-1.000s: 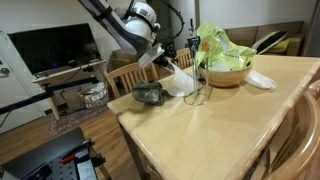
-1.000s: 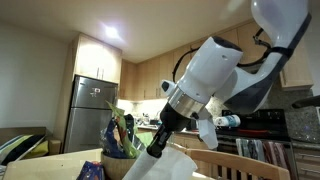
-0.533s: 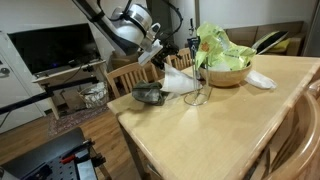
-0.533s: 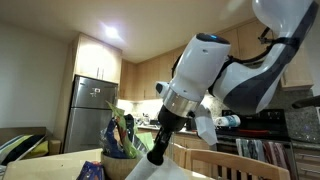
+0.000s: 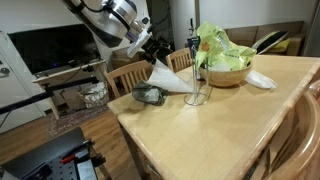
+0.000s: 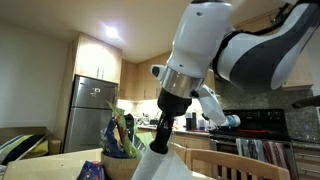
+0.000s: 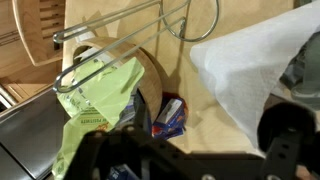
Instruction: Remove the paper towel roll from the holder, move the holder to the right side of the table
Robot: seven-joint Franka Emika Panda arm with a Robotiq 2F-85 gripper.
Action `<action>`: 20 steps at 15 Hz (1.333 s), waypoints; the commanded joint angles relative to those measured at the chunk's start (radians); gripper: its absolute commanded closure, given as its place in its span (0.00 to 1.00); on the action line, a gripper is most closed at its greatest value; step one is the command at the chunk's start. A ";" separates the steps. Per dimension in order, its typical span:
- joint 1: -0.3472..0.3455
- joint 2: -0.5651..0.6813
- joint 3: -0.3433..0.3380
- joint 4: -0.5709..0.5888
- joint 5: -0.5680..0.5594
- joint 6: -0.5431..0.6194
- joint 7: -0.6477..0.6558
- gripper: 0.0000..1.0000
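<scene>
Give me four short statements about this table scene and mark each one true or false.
1. The paper towel roll sits on the holder's rod. False: the roll is off the holder and lies beside it.
2. The holder stands on the table. True.
3. The bowl has a green bag in it. True.
4. The tool is clamped on the holder. False: its jaws stand apart near the roll's upper end, and it holds nothing.
</scene>
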 commanded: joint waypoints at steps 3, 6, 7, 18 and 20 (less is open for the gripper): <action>-0.013 -0.067 0.009 -0.076 0.256 0.034 -0.262 0.00; -0.034 -0.063 0.036 -0.098 0.516 0.059 -0.497 0.00; -0.087 -0.060 0.096 -0.107 0.600 0.057 -0.578 0.00; -0.112 -0.140 0.118 -0.114 1.140 -0.004 -1.017 0.00; -0.089 -0.191 0.067 -0.139 1.095 0.030 -0.962 0.00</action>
